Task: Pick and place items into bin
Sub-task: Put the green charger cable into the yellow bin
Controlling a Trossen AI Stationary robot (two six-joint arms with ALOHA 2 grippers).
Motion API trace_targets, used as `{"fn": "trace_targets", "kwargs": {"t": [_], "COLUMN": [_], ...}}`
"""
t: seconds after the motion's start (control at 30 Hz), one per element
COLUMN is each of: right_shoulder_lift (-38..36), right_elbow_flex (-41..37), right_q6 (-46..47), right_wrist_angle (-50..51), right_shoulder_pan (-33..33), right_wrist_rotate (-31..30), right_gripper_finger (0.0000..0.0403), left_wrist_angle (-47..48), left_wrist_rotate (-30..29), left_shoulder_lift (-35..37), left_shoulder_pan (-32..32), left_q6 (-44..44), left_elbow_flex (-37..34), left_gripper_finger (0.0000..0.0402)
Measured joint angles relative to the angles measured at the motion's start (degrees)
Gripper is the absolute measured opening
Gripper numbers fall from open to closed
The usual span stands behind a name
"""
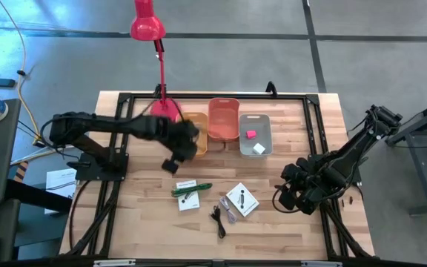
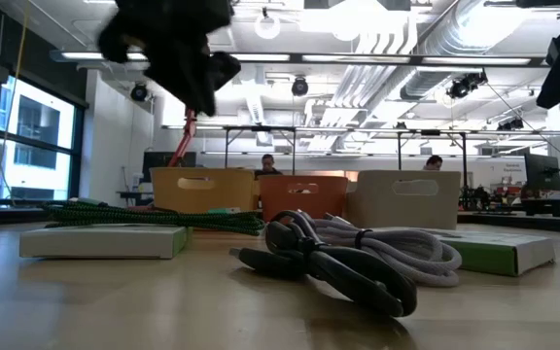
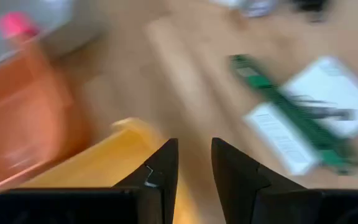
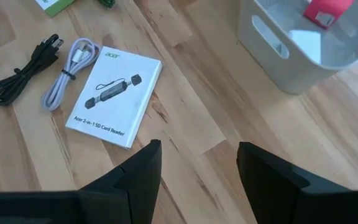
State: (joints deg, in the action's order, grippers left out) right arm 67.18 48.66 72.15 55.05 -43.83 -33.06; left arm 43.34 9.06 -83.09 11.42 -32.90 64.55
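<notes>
1. Items for the bin lie on the pale wooden bench (image 1: pixel 139 222): a bundled green cable (image 1: pixel 192 189) rests across a small white box with black print (image 1: pixel 188 202), a second white box printed with a card reader (image 4: pixel 114 95) lies near it, and a coiled black cable (image 1: pixel 219 219) sits just beside a coiled white cable (image 4: pixel 68 72).
2. A pink cube (image 1: pixel 250 134) and a white cube (image 1: pixel 259 148) lie inside the grey plastic bin (image 1: pixel 244 143).
3. An orange bin (image 1: pixel 223 119) stands beside the grey one, and a yellow bin (image 3: pixel 114 160) beside that.
4. Left pincer (image 1: pixel 178 152) hangs over the yellow bin's near edge, its fingers a narrow gap apart and holding nothing.
5. Right pincer (image 4: pixel 197 167) hovers above bare bench between the card-reader box and the grey bin, fingers spread wide, empty.
6. A red desk lamp (image 1: pixel 148 26) stands at the bench's far edge.
</notes>
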Motion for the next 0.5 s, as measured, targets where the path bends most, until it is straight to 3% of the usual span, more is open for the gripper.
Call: {"fn": "trace_targets", "kwargs": {"t": [0.23, 0.5], "right_shoulder_lift": [0.0, 0.0], "right_elbow_flex": [0.0, 0.0], "right_q6": [-2.1, -4.4], "right_wrist_angle": [1.4, 3.8], "right_shoulder_pan": [0.0, 0.1], "right_wrist_rotate": [-2.1, -5.0], "right_gripper_finger": [0.0199, 0.0199], "left_wrist_angle": [1.0, -1.0], "left_wrist_rotate": [-2.5, -11.0], "left_shoulder_lift": [0.0, 0.0], "left_shoulder_pan": [-11.8, -21.8], "left_q6": [10.8, 25.5], "left_elbow_flex": [0.0, -4.6], "left_gripper_finger": [0.0082, 0.0084]}}
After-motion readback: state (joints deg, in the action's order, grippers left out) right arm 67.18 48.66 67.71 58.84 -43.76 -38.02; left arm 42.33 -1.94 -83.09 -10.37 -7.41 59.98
